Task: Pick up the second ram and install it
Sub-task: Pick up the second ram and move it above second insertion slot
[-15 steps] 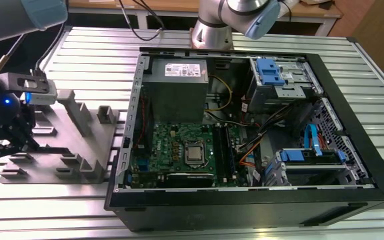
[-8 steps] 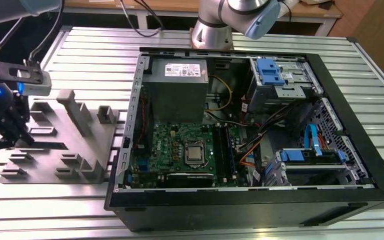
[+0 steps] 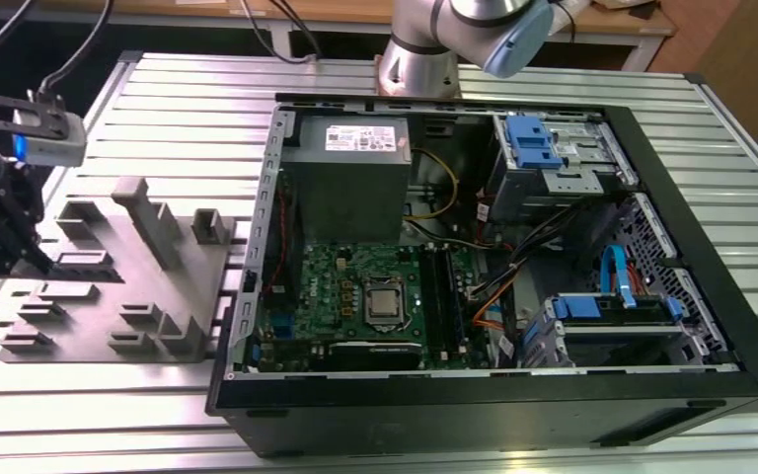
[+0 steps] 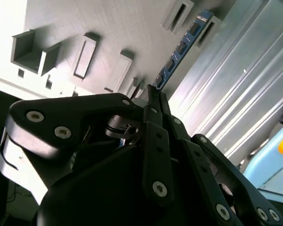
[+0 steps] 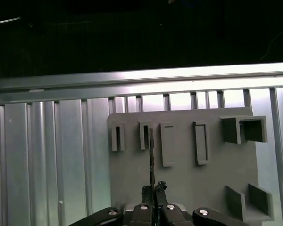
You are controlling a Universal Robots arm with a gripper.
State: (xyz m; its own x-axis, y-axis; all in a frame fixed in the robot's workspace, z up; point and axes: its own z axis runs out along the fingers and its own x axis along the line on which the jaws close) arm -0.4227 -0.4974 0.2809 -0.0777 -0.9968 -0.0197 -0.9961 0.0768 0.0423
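The tabletop point(image 3: 182, 109) is silver, striped by long parallel ribs. The holder point(image 3: 103, 296) is plain mid-grey. The ram point(image 4: 181, 47) is blue-green with a row of dark chips. The end effector point(image 4: 153, 92) is black, dotted with silver screw heads. The case point(image 3: 485, 415) is black; inside it the motherboard point(image 3: 340, 296) is green, the power supply point(image 3: 346, 188) grey with a white label, the drive brackets point(image 3: 527, 138) blue. The arm point(image 3: 425, 49) is silver with a pale blue cap.
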